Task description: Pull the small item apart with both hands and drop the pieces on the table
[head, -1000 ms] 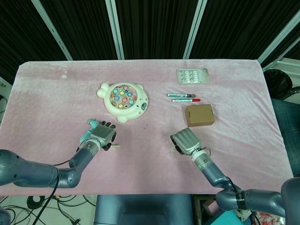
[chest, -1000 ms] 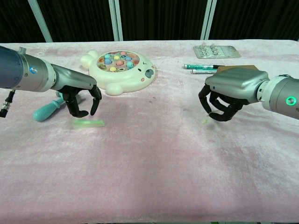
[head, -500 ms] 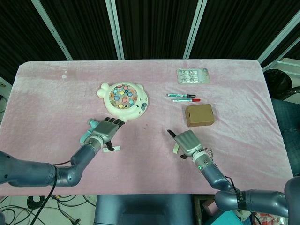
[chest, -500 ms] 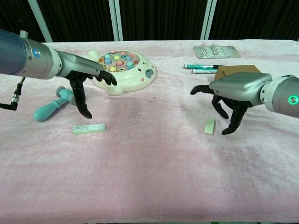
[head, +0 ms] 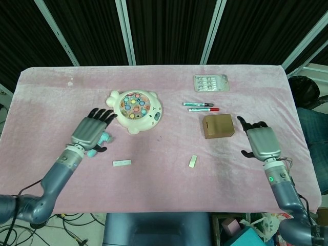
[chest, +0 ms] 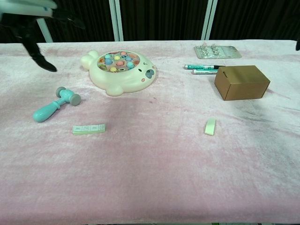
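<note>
Fingers of the left hand (head: 91,130) and the right hand (head: 261,142) are seen spread wide, and nothing is held by either. Two pale green pieces are found lying apart on the pink cloth-covered table (chest: 150,178): a flat strip piece (chest: 89,129) near the teal toy hammer (chest: 54,104), and a short curved piece (chest: 210,126) below the brown cardboard box (chest: 241,82).

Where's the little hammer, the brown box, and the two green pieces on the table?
hammer (chest: 52,106): chest view, on its teal handle.
brown box (chest: 242,82): chest view, on its front face.
long green piece (chest: 89,129): chest view, its middle.
short green piece (chest: 210,126): chest view, its middle.
</note>
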Motion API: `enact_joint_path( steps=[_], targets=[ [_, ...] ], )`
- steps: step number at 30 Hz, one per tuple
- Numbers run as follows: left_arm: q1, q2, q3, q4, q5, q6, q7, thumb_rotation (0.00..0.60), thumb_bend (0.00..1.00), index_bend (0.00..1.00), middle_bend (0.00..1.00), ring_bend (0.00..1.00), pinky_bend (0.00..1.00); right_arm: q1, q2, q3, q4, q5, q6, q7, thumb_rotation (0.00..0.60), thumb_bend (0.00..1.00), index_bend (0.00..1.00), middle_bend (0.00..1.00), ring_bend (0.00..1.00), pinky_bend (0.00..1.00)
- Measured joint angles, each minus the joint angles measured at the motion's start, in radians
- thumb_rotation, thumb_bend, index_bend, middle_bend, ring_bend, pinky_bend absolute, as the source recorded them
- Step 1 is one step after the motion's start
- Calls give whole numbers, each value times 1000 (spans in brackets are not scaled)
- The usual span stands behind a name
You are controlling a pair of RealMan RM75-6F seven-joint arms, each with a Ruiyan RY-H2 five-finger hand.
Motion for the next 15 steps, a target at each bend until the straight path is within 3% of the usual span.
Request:
enact_joint_path(
  steps=[5, 8, 15],
  targets=[
    [182, 41, 63, -61, 205, 223, -12, 600, 141, 86, 42, 0, 0, -161, -16, -40, 135, -190, 194, 218, 600, 102, 73, 230, 249, 178],
    [318, 50, 113, -57, 362, 339, -50, 600, 141, 88, 41, 0, 0, -270, -39, -72, 245, -278, 312, 283, 600, 97, 73, 222, 236, 175],
    [577, 57, 227, 27, 553, 450, -191, 600, 142, 101, 40, 0, 0, -441, -105, -136, 352, -384, 463, 378, 600, 97, 65, 190, 224, 173]
  ],
)
